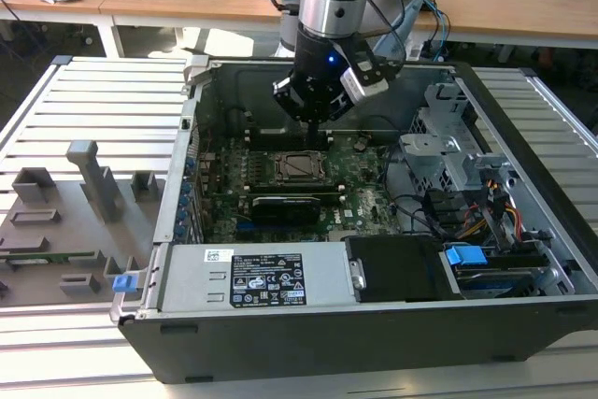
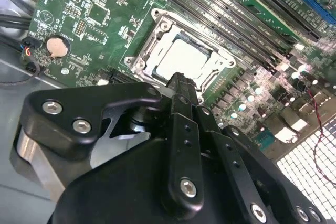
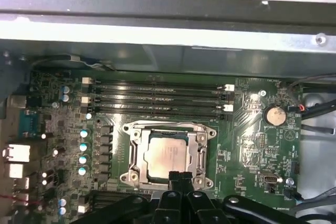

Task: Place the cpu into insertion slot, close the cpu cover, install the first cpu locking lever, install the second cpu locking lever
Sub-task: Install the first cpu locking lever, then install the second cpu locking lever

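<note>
Already the cpu (image 3: 169,156) is seen lying in the insertion slot (image 3: 137,153) under the shut cpu cover (image 3: 201,148), so the closed, empty gripper (image 3: 177,176) should be pressed down gently.

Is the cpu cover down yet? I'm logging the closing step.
Down. In both wrist views the cpu cover lies flat as a metal frame around the cpu, whose silver top shows through its cut-out. The gripper hangs at its edge.

No text, number or brand can be read. A white-and-black label (image 1: 266,279) on the power supply housing, at 6 o'clock from the cpu (image 1: 301,164), carries print and certification marks too small to make out.
</note>
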`<state>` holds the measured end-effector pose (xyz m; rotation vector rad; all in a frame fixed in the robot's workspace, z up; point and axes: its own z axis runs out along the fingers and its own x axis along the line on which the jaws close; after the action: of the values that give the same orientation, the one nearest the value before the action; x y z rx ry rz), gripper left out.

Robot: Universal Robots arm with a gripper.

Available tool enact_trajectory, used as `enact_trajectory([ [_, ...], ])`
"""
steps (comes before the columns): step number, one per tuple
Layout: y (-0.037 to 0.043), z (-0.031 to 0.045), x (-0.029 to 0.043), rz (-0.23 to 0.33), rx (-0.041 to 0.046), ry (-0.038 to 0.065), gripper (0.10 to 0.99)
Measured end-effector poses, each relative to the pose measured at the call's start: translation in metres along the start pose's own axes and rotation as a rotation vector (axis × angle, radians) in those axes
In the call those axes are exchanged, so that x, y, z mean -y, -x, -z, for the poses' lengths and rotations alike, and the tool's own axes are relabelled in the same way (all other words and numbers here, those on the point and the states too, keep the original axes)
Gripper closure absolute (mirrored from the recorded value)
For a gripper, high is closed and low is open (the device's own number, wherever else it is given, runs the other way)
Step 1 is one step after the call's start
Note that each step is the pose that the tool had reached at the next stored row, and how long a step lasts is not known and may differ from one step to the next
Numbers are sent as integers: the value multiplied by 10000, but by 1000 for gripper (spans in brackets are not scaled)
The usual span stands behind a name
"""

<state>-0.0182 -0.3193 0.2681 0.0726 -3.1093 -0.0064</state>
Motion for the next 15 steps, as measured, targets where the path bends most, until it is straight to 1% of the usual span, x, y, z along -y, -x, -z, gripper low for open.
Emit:
enact_trajectory([
  [15,0,8,0,1,0,1,980],
])
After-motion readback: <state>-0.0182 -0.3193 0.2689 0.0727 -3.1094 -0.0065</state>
